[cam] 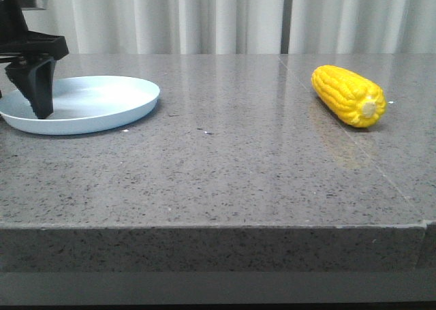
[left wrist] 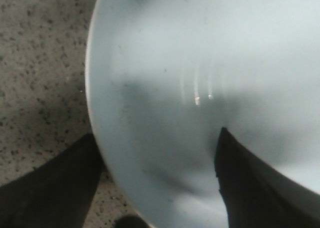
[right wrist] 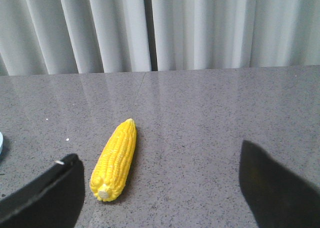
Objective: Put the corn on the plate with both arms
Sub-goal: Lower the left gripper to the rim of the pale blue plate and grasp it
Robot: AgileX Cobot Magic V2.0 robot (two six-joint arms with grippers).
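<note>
The left gripper [left wrist: 157, 180] is seen lowered at the near-left rim of the plate [cam: 129, 109], its dark fingers [cam: 37, 85] spread, one outside the rim and one over the plate's inner surface, with the rim lying between them; whether the rim is actually touched cannot be told. The right gripper [right wrist: 160, 188] is shown held wide apart and empty, above the table and short of the corn [right wrist: 116, 159], which lies ahead of it and toward one finger.

The grey speckled stone table [cam: 225, 167] is pictured filling most of the front view, with pale pleated curtains [cam: 204, 17] hung behind it. The round pale blue-white plate is set at the table's far left, with nothing seen on the part of its surface that shows. The bright yellow corn is laid on its side on the bare table at the far right, well apart from the plate, its pale cut end turned toward the camera and its tapered tip pointed away. A faint seam [cam: 381, 170] is seen running across the tabletop near the cob.

No brand, label or legible writing is visible on any item.
</note>
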